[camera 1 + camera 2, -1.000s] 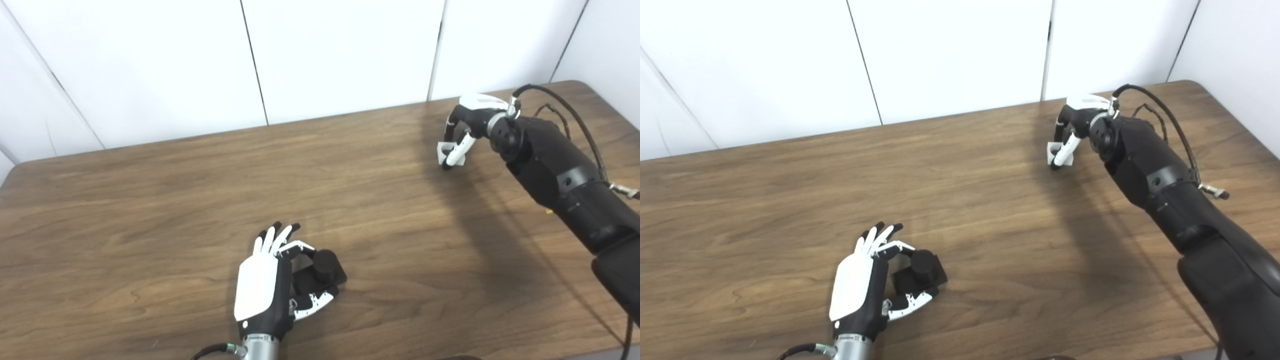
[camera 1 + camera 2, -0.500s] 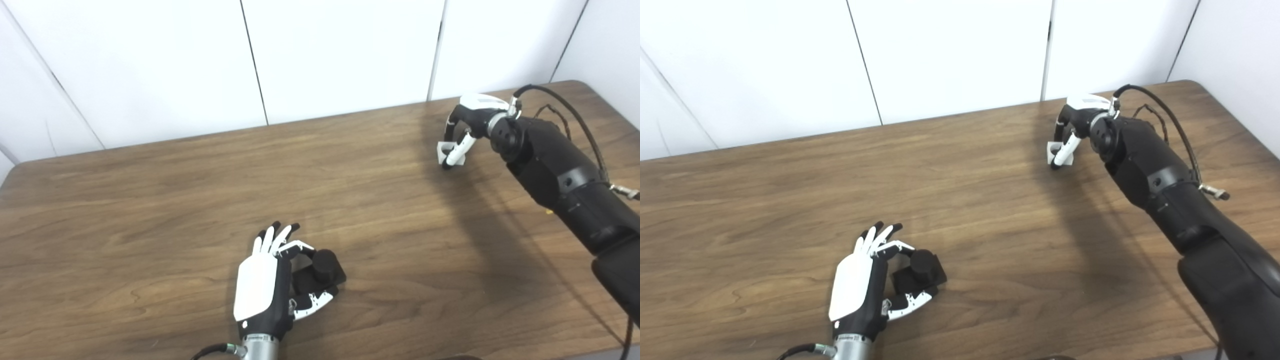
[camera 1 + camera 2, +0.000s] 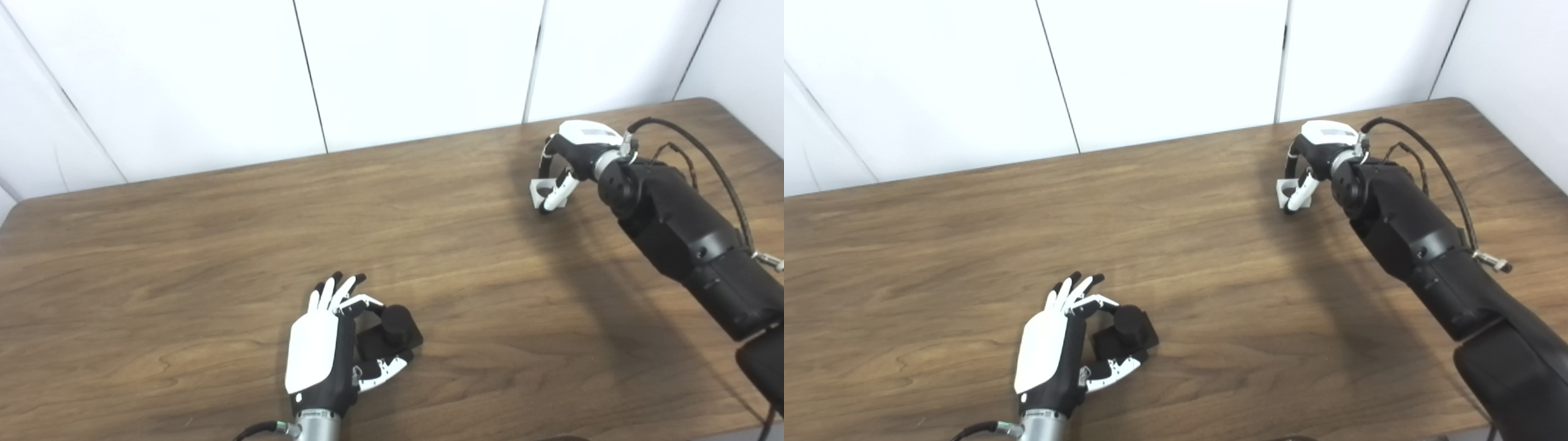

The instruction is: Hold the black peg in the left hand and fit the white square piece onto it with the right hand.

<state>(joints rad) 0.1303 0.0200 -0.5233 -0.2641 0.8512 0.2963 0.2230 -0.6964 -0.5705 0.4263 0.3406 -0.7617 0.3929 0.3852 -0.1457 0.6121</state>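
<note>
Over the last second your right hand (image 3: pixel 566 160) shifted a little left and toward the near side, and the white square piece (image 3: pixel 544 190) went with it. Before that both had sat unmoved at the far right of the table (image 3: pixel 184 257). I read that as the pick being done and the carry toward the peg just starting; the fit itself was not yet begun.

Right hand: fingers curled over the top of the white piece, thumb pressed against its near face, with the hand part open around the piece. Whether the piece was fully clear of the wood I could not tell; it looked low, close to the surface.

Left hand (image 3: pixel 327 349): back of hand up, low at the near centre of the table, long fingers mostly straight and a bit spread, thumb and one finger bracketing the black peg (image 3: pixel 392 334). The peg stood upright on its square base on the table, touching those digits. Loose hold, more steadying than lifting.

The two parts were well apart across the table.
</note>
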